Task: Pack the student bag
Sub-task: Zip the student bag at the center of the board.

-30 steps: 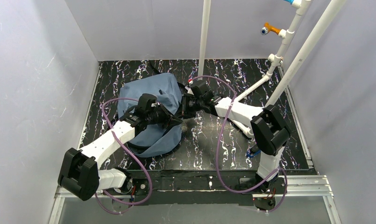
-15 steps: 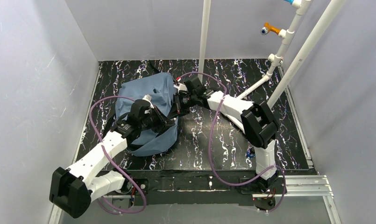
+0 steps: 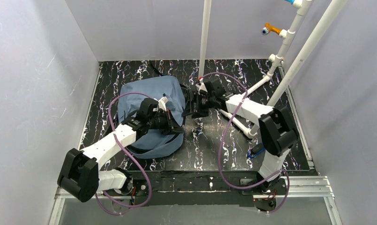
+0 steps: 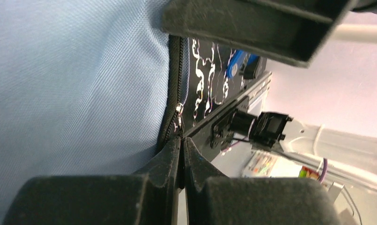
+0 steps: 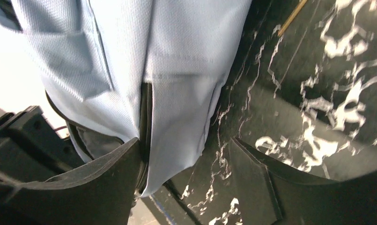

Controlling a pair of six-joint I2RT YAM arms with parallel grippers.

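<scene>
Presently, zip work is judged in hand: the student bag (image 3: 149,96) is found left of table (image 3: 210,136) centre, its zipper pull (image 4: 178,117) seemingly pinched in the tightly closed left gripper (image 4: 181,140), the right gripper (image 5: 185,140) spread wide and empty alongside; a steady draw along the zipper track (image 4: 173,84) is required.

Slate blue against black marble.

The student bag (image 3: 149,96) is slate-blue woven fabric, edged by a black zipper (image 4: 173,89) with a silver zipper pull (image 4: 179,111). The surface (image 3: 214,140) is black, veined with white and faint purple streaks in a marble pattern. The left arm (image 3: 107,144) and the right arm (image 3: 246,108) are white with black joints, and each trails purple cables (image 3: 219,157). The walls (image 3: 36,70) are pale lavender-grey. The pipes (image 3: 206,33) are white; one carries an orange valve (image 3: 272,28) and a bright blue fitting (image 3: 294,2).
</scene>
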